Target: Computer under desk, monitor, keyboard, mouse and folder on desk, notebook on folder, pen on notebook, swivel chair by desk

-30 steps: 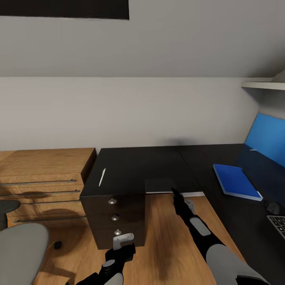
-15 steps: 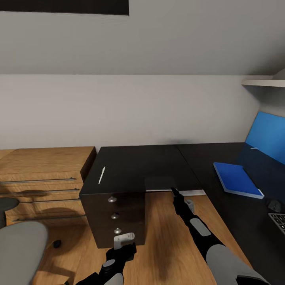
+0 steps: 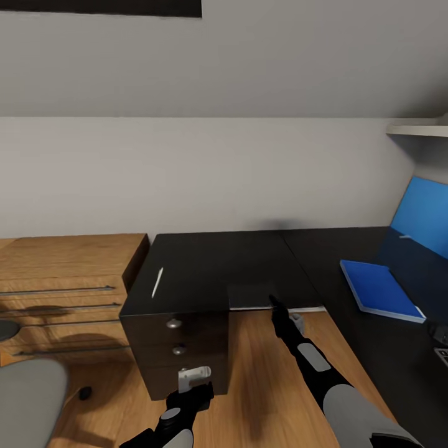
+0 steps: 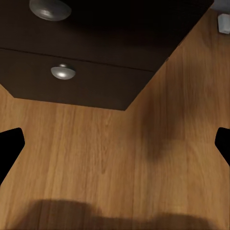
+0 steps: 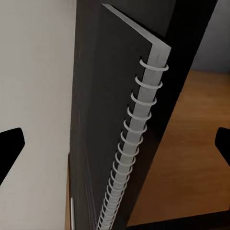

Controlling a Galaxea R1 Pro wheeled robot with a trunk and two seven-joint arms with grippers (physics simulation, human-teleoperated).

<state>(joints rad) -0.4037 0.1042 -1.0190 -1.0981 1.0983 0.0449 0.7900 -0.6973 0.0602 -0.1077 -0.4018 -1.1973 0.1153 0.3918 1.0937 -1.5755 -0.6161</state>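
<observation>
The thin dark grey spiral-bound notebook (image 3: 250, 294) lies at the front edge of the matte black table (image 3: 211, 261). The right claw (image 3: 274, 303) hovers beside it, jaws spread wide, empty. Best approach: close on the overhanging spiral edge, then carry it to the flat bright blue folder (image 3: 379, 289).

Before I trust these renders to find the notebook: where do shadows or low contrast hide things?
Head view: the notebook is dark grey on the black desk, barely distinguishable; the white pen stands out sharply. Right wrist view: the spiral binding is crisp against the dark cover. Left wrist view: soft shadows blotch the floor; the drawer knobs glint.
</observation>
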